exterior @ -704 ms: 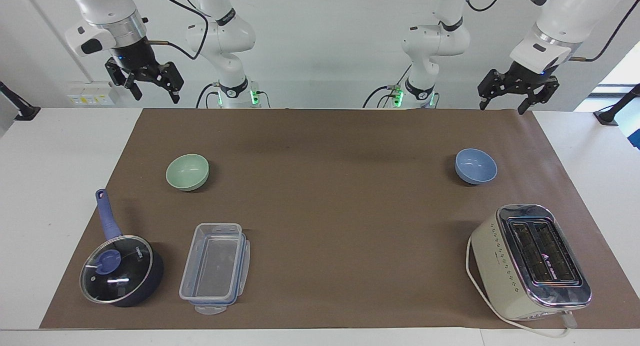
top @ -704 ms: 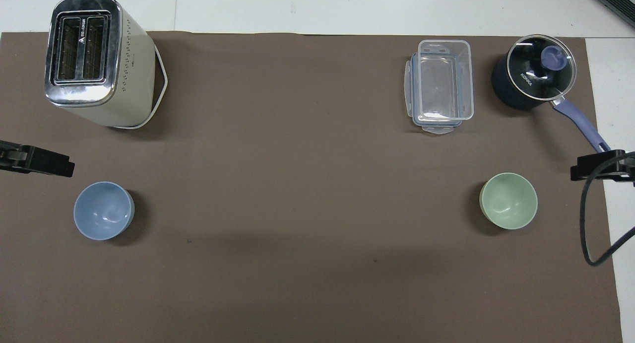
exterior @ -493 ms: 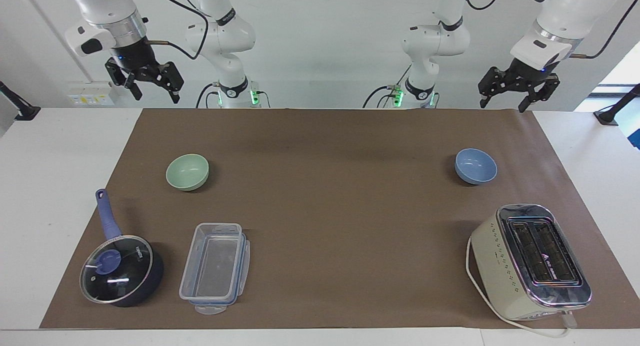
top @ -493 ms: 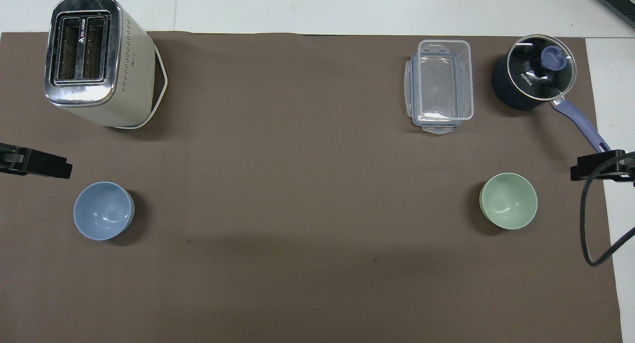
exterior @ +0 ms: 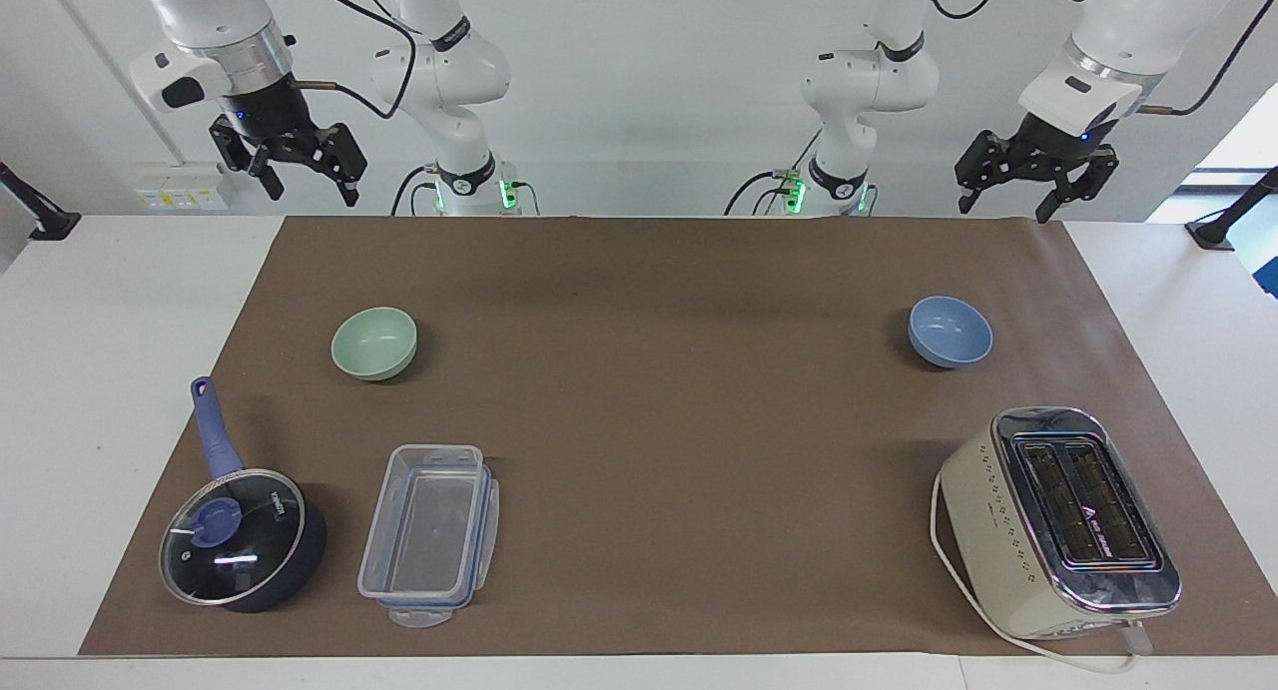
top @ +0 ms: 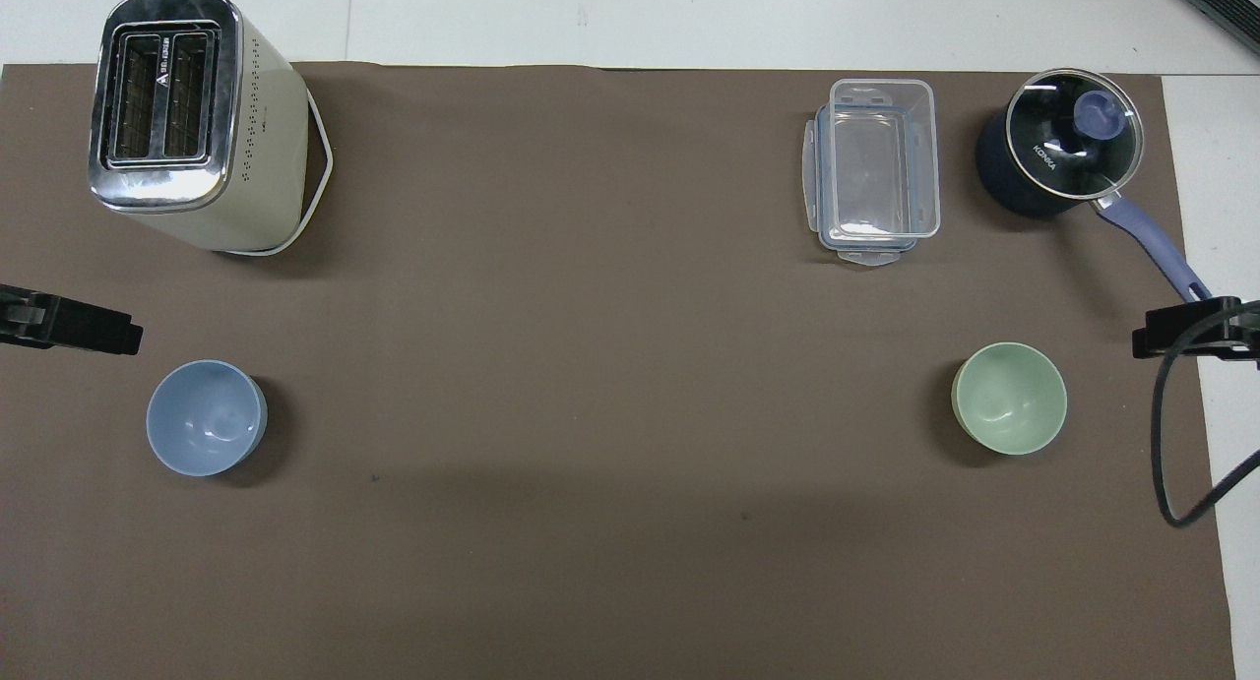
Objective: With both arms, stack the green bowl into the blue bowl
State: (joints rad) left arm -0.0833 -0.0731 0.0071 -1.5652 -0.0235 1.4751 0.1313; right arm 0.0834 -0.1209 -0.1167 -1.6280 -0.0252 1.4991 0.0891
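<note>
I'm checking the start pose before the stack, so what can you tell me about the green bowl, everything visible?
The green bowl is small, round, pale mint green, with a smooth matte look and no pattern. It stands upright, mouth up and empty, on the brown mat toward the right arm's end of the table. It lies nearer to the robots than the lidded saucepan and the clear container. Nothing touches it except the mat.
</note>
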